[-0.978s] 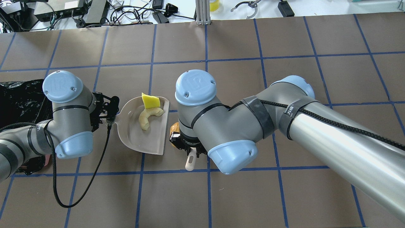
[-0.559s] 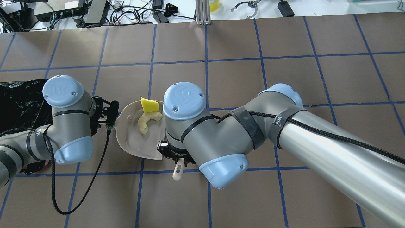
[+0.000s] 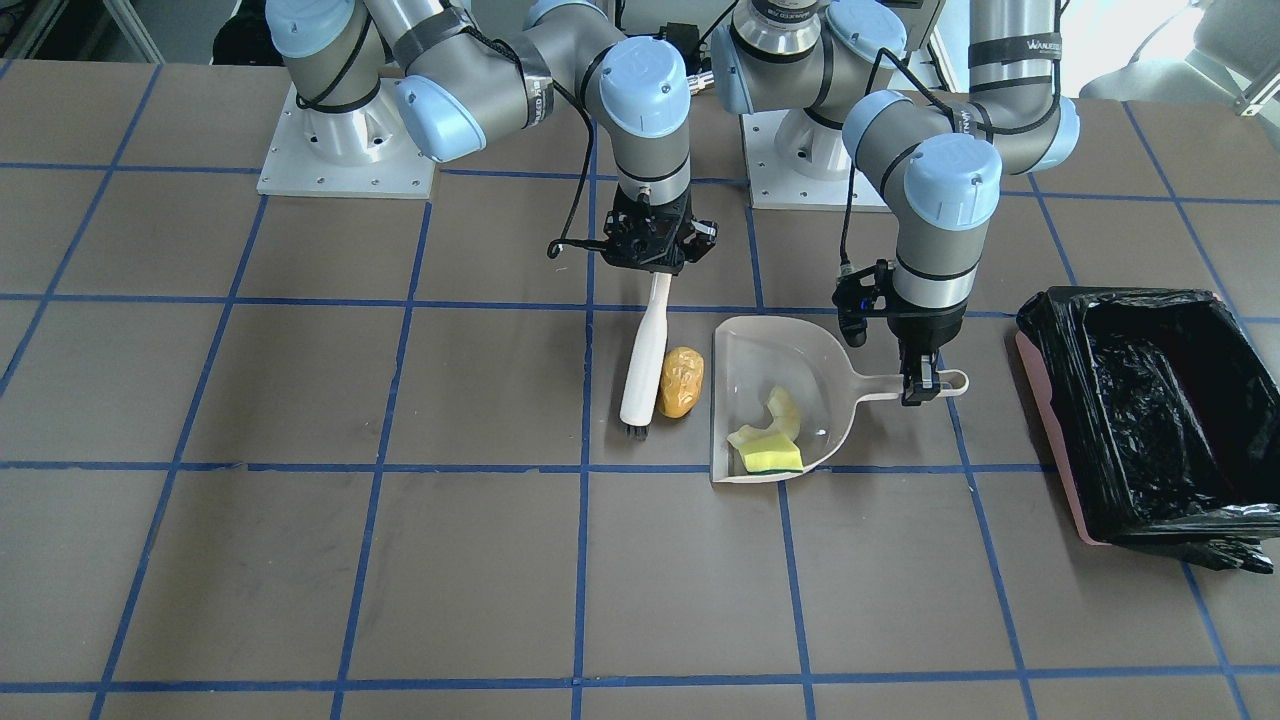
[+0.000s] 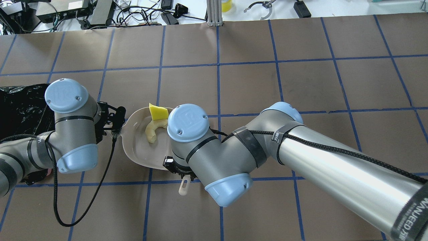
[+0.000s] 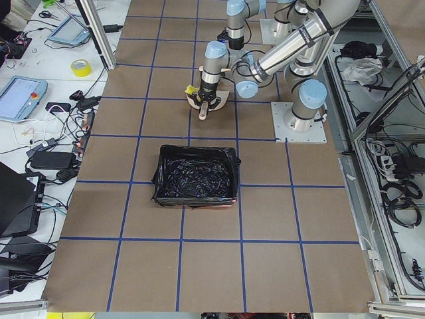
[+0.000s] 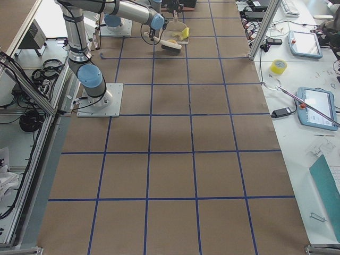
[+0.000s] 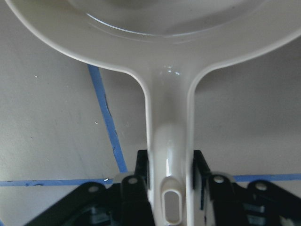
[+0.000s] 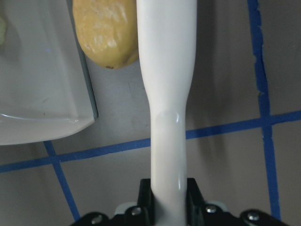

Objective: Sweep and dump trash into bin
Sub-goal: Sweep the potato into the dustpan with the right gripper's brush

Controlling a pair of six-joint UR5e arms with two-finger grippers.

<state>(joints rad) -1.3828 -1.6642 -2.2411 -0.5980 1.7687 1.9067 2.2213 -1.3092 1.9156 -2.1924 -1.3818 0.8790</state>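
My left gripper (image 3: 920, 385) is shut on the handle (image 7: 169, 141) of the translucent grey dustpan (image 3: 800, 350), which lies flat on the table. The pale crescent (image 3: 778, 415) and the yellow wedge (image 3: 771, 459) lie inside the pan. My right gripper (image 3: 655, 262) is shut on a white brush (image 3: 645, 350). The brush head presses against the orange-brown lump (image 3: 681, 382), which sits on the table just outside the pan's open edge (image 8: 87, 70). In the overhead view my right wrist hides the lump. The black-lined pink bin (image 3: 1150, 410) stands beyond the pan's handle.
The bin also shows at the left edge of the overhead view (image 4: 20, 107), close behind my left arm. A black cable (image 4: 100, 180) loops over the table from the left wrist. Cables and equipment lie past the table's far edge.
My right arm has moved left with the brush and pushed the lump to the pan's open edge. The lump is now hidden in the overhead view. The left arm has barely moved.
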